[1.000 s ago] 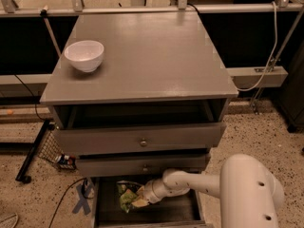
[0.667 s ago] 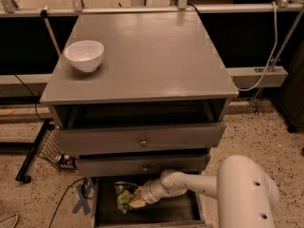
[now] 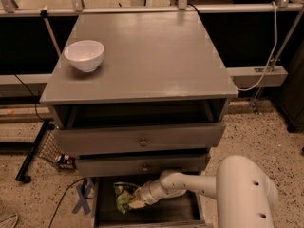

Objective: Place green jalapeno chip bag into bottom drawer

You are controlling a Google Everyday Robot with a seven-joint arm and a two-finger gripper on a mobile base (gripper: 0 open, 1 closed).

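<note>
The green jalapeno chip bag (image 3: 123, 197) is a small crinkly green bag inside the open bottom drawer (image 3: 180, 212), at its left side, under the two knobbed drawers. My white arm reaches in from the lower right. The gripper (image 3: 136, 201) is right against the bag's right edge, inside the drawer. The bag and my wrist hide the gripper's tips.
A white bowl (image 3: 84, 55) stands at the back left of the grey cabinet top (image 3: 152, 56). The middle drawer (image 3: 137, 139) is pulled out a little. A black wire rack (image 3: 45, 146) and a blue X mark (image 3: 81, 203) are on the floor at left.
The arm and gripper have shifted slightly left in the drawer, with the bag still at the gripper's tip.
</note>
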